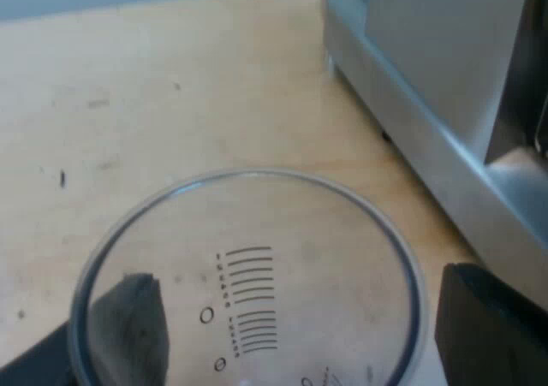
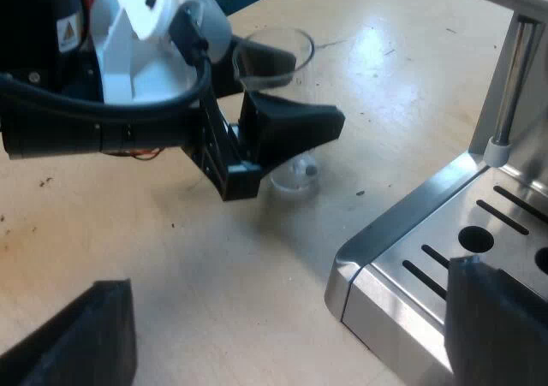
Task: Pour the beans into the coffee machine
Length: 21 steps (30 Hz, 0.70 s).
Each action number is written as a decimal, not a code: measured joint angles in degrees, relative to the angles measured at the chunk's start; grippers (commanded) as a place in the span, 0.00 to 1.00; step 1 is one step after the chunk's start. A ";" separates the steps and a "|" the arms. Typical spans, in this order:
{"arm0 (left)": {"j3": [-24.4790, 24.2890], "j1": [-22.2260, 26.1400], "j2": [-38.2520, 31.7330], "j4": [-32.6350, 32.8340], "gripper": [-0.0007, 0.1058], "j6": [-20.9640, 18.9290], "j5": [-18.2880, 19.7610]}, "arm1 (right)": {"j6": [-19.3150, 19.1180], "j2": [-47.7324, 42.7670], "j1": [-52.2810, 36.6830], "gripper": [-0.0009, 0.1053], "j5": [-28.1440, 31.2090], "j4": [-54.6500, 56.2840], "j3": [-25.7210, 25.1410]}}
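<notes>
Left pincer (image 1: 295,275) wide, matte black fingers (image 1: 488,326) astride clear round glass (image 1: 248,258) with printed scale lines; slight gap at one finger. Glass upright on pale, scuffed wooden desk (image 1: 171,103), near brushed-steel machine (image 1: 411,95) with slotted tray (image 2: 445,232). Right pincer (image 2: 287,275) wide, empty, beside machine's rounded corner.

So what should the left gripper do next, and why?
Probably close on the measuring glass. It stands on the table beside the espresso machine, between the fingers of the left gripper, with a gap at one finger, so it seems not gripped yet.
</notes>
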 measured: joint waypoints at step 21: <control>-0.09 0.00 -0.93 11.76 0.65 -5.11 -1.53 | 0.00 0.00 0.00 0.75 0.00 0.00 0.00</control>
